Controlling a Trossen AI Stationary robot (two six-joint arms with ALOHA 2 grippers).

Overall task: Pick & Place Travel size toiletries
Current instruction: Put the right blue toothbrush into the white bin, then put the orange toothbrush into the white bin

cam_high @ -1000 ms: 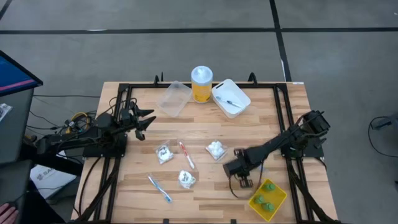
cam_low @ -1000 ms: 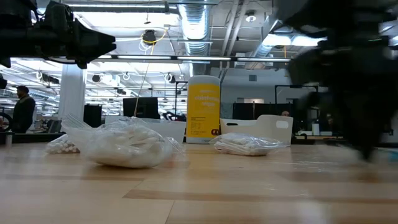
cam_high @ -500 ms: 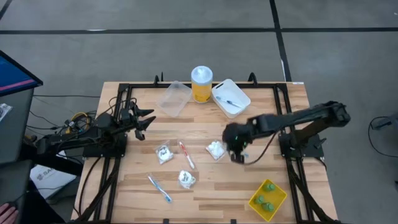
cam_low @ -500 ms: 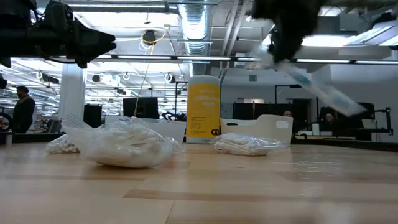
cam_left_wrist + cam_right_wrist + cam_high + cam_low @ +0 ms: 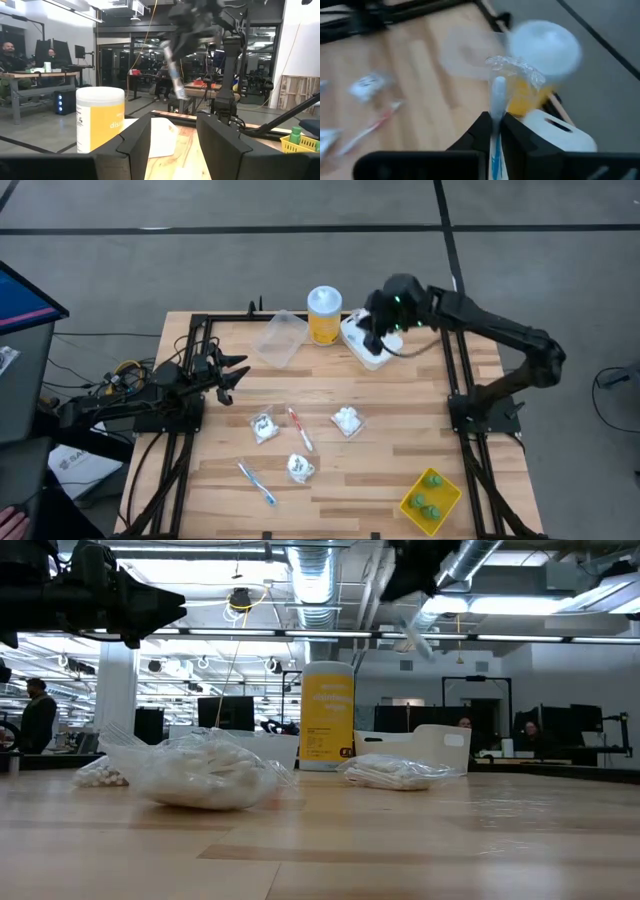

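- Right gripper point(image 5: 380, 330): raised above the white bin point(image 5: 385, 348) at the far edge of the worktop point(image 5: 400, 460), its fingers pinching a blue-white toothbrush point(image 5: 496, 125); the same brush hangs tilted from the gripper in the left wrist view.
- White bin: already holds 1 toothbrush; it stands just beside the yellow jar point(image 5: 324, 315), with a clear empty bin point(image 5: 280, 337) on the jar's other side.
- Left gripper point(image 5: 235, 375): waiting at the worktop's left side, fingers spread, holding nothing.
- 3 clear packets point(image 5: 265, 426) point(image 5: 300, 468) point(image 5: 347, 420) lie mid-worktop, apart from one another.
- Red-white toothbrush point(image 5: 300, 428): lies between the packets.
- Another blue-white toothbrush point(image 5: 257, 482): lies near the front edge.
- 3 green bottles point(image 5: 428, 492): stand in the yellow tray point(image 5: 412, 508) at the front right corner.
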